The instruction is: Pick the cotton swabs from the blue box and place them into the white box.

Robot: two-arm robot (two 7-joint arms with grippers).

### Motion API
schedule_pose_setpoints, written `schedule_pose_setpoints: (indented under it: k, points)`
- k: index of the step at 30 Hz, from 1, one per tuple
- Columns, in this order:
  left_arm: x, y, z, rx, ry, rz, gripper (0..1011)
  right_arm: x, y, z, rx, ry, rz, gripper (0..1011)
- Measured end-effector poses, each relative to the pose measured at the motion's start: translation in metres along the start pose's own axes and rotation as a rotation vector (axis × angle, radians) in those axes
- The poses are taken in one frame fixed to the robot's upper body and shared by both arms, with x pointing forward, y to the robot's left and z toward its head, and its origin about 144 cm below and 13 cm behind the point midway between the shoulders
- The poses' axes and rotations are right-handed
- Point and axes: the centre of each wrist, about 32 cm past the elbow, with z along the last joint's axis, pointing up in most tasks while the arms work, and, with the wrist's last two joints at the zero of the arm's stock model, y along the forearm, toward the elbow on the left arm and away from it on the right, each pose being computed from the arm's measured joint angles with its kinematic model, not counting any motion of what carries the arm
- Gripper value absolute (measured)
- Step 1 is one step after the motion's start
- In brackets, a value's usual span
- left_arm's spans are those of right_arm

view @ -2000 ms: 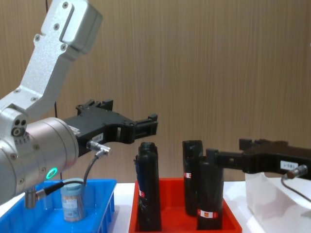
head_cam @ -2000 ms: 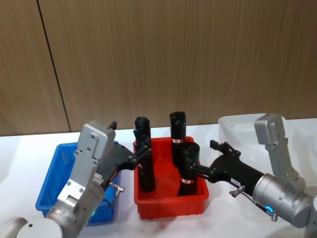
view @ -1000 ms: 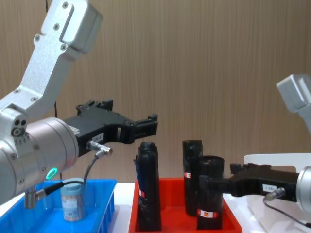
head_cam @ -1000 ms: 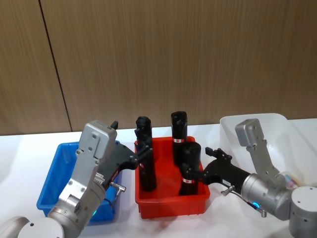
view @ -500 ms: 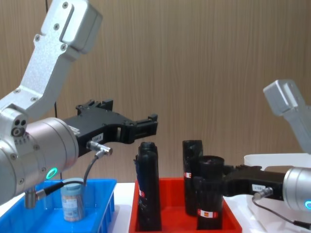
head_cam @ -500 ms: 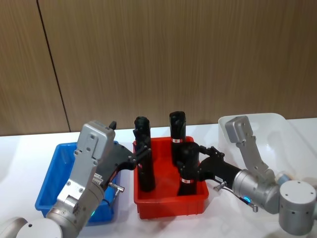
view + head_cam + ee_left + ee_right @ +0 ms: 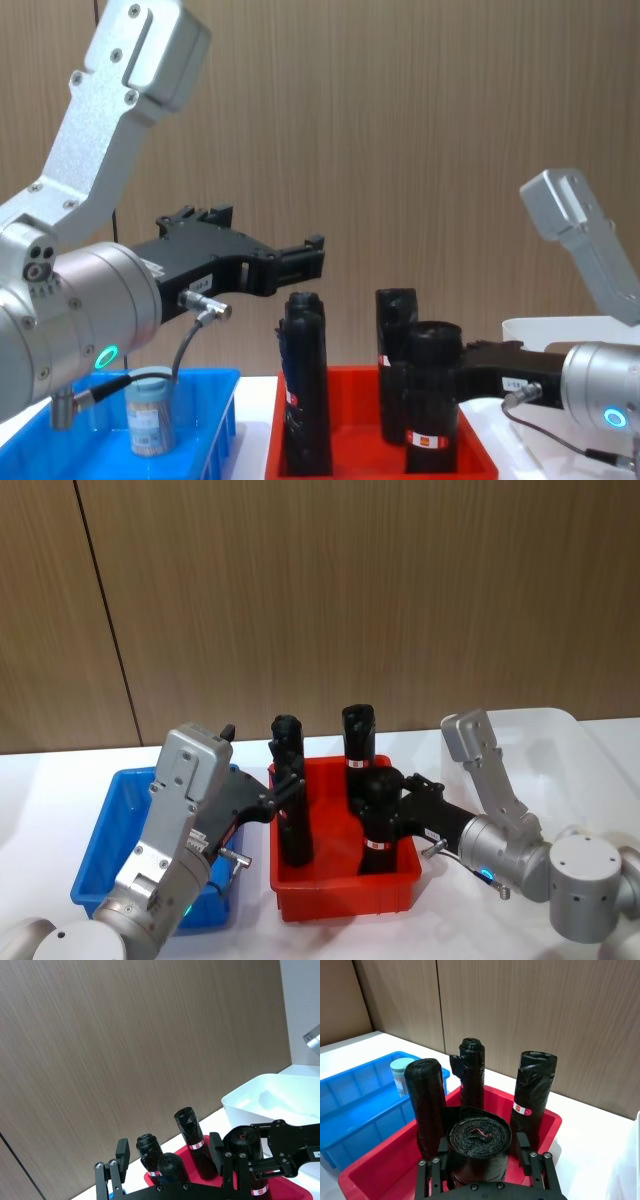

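Right pincer (image 7: 485, 1160) is straddling a black roll (image 7: 479, 1152) in the red tray (image 7: 345, 895), fingers apart; left pincer (image 7: 300, 258) is hanging open above. One swab tub (image 7: 148, 410) is standing in the blue box (image 7: 100, 865); next, close the right pincer on the roll.

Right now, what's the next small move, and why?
Probably close the right gripper: open, it straddles a black roll in the red tray, while the cotton swabs stand in the blue box.
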Motion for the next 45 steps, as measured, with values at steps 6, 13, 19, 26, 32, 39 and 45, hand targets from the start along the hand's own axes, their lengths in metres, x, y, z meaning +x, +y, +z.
schedule_pose_setpoints:
  k: [6,13,19,26,32,39,45]
  points:
    - [0.000,0.000,0.000,0.000,0.000,0.000,1004,0.000,0.002,0.002,0.001,-0.001,0.001,634]
    - [0.000,0.000,0.000,0.000,0.000,0.000,1004,-0.001,0.003,0.003,0.004,-0.002,0.003,548]
    - [0.000,0.000,0.000,0.000,0.000,0.000,1004,-0.002,0.002,0.007,0.015,-0.001,0.006,532]
    - [0.000,0.000,0.000,0.000,0.000,0.000,1004,-0.003,-0.003,0.017,0.048,-0.003,0.008,532]
    - [0.000,0.000,0.000,0.000,0.000,0.000,1004,-0.002,-0.009,0.032,0.095,-0.005,-0.001,532]
    - [0.000,0.000,0.000,0.000,0.000,0.000,1004,0.001,-0.018,0.049,0.148,-0.009,-0.024,532]
    - [0.000,0.000,0.000,0.000,0.000,0.000,1004,0.010,-0.029,0.066,0.197,-0.015,-0.065,532]
